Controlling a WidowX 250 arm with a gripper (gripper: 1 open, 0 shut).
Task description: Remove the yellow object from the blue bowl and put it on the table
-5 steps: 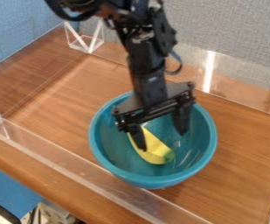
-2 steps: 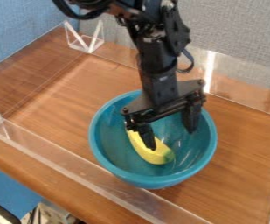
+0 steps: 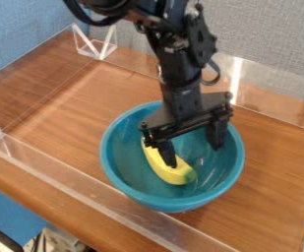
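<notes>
The yellow object (image 3: pixel 169 167), a small curved banana-shaped piece, lies on the bottom of the blue bowl (image 3: pixel 128 182), which stands on the reddish-brown table (image 3: pixel 76 94). My gripper (image 3: pixel 193 143) points steeply down inside the bowl, just above the yellow object. Its two dark fingers are spread wide, one near the object's upper end and the other toward the bowl's right side. The gripper is open and nothing is between its fingers.
Low clear acrylic walls (image 3: pixel 62 162) border the table along the front, left and back right. A clear acrylic stand (image 3: pixel 99 41) sits at the back. Bare wood lies to the left of the bowl and behind it.
The gripper has shifted slightly to the right inside the bowl since the earliest frame, then stayed put. It has remained open, and the yellow object has not moved.
</notes>
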